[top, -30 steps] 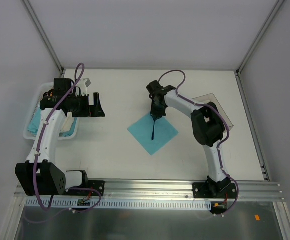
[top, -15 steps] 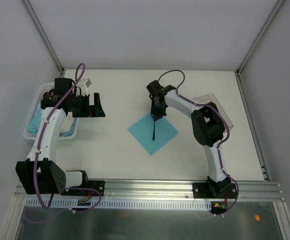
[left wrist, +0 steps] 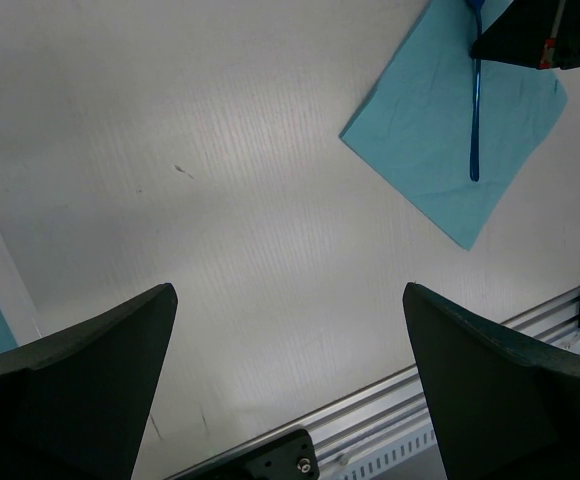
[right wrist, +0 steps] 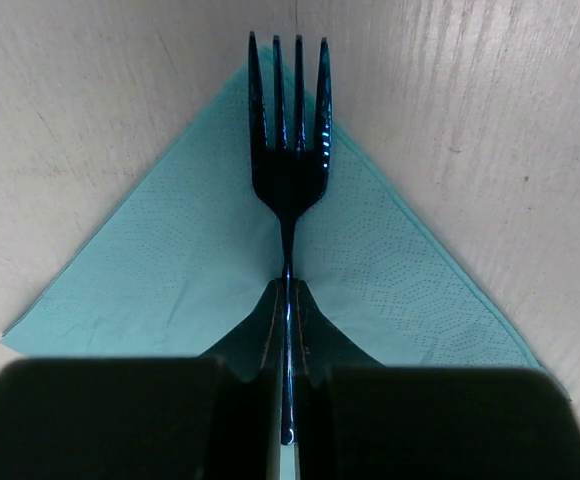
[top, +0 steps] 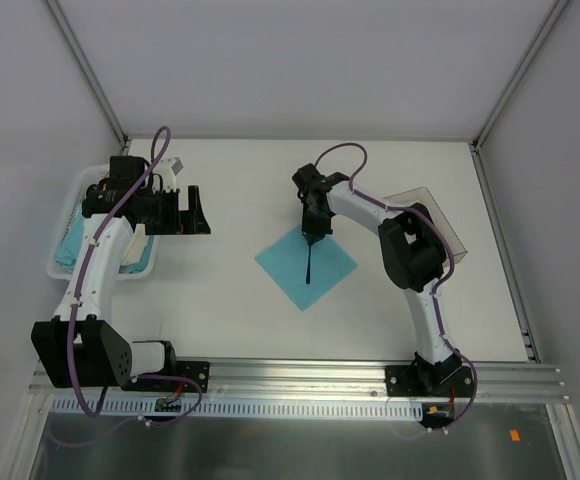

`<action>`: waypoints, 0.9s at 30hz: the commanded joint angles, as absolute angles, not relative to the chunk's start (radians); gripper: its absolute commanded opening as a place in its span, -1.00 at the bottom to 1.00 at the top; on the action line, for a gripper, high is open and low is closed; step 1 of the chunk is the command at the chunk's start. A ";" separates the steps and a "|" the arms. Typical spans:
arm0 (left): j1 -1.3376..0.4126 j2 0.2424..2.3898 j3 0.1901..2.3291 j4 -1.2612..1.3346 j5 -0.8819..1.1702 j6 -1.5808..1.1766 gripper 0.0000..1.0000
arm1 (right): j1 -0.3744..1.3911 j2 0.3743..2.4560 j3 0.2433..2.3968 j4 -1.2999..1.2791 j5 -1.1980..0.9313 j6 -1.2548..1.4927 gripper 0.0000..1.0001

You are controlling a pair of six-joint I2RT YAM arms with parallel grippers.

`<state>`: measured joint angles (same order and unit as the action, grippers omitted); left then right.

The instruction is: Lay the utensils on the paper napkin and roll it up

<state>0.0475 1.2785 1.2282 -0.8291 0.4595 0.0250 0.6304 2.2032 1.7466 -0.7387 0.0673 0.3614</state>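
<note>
- Our right arm [top: 410,255] rises from its base at the near edge, folds at the elbow beside a clear container [top: 448,222], and reaches left and away across the table [top: 220,290]. Its wrist is turned down over the far corner of the paper napkin [top: 325,262].
- The right gripper [top: 312,232] is pressed together on the fork [top: 308,265]. In the right wrist view we see its fingers [right wrist: 315,325] pinching the thin handle just behind the head.
- The fork runs along the napkin's diagonal. Its tines sit at one corner, tips just past the paper's edge, and the handle points toward the near edge of the table. We cannot tell whether it rests fully on the paper.
- The napkin lies flat and unfolded near the middle of the table, set like a diamond.
- Our left arm [top: 90,270] climbs from its base and bends right above a white basket [top: 62,268].
- The left gripper [top: 198,212] is spread wide and holds nothing, hovering over bare table, well apart from the napkin.
</note>
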 commanded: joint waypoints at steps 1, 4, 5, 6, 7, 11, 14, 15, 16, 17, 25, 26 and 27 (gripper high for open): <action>0.055 1.285 1.235 -0.844 0.465 0.015 0.98 | 0.632 2.207 1.778 -0.758 0.063 0.359 -0.95; 0.057 1.285 1.235 -0.845 0.466 0.018 0.97 | 0.632 2.207 1.775 -0.758 0.060 0.359 -0.81; 0.057 1.287 1.236 -0.845 0.466 0.017 0.97 | 0.632 2.207 1.775 -0.758 0.060 0.359 -0.77; 0.055 1.287 1.235 -0.845 0.466 0.018 0.97 | 0.632 2.204 1.773 -0.758 0.060 0.359 -0.71; 0.057 1.289 1.233 -0.845 0.466 0.017 0.97 | 0.634 2.200 1.773 -0.756 0.060 0.359 -0.70; 0.055 1.289 1.238 -0.845 0.468 0.017 0.98 | 0.634 2.171 1.770 -0.756 0.060 0.357 -0.58; 0.055 1.287 1.241 -0.845 0.471 0.017 0.97 | 0.632 2.131 1.769 -0.759 0.067 0.359 -0.51; 0.055 1.289 1.243 -0.847 0.469 0.018 0.97 | 0.632 2.117 1.767 -0.759 0.074 0.362 -0.40; 0.055 1.286 1.243 -0.847 0.469 0.020 0.98 | 0.630 2.105 1.769 -0.761 0.078 0.362 -0.35; 0.057 1.285 1.243 -0.847 0.469 0.018 0.98 | 0.630 2.077 1.772 -0.764 0.078 0.362 -0.25; 0.055 1.273 1.247 -0.850 0.474 0.031 0.98 | 0.592 1.881 1.848 -0.805 0.051 0.305 -0.19; 0.057 1.272 1.246 -0.850 0.474 0.034 0.98 | 0.577 1.859 1.848 -0.824 0.049 0.290 -0.20; 0.055 1.267 1.246 -0.850 0.472 0.037 0.97 | 0.531 1.838 1.842 -0.831 0.046 0.270 -0.24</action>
<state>0.0475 1.2884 1.2282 -0.8295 0.4606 0.0261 0.6083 1.9759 1.7870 -0.7780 0.0517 0.3260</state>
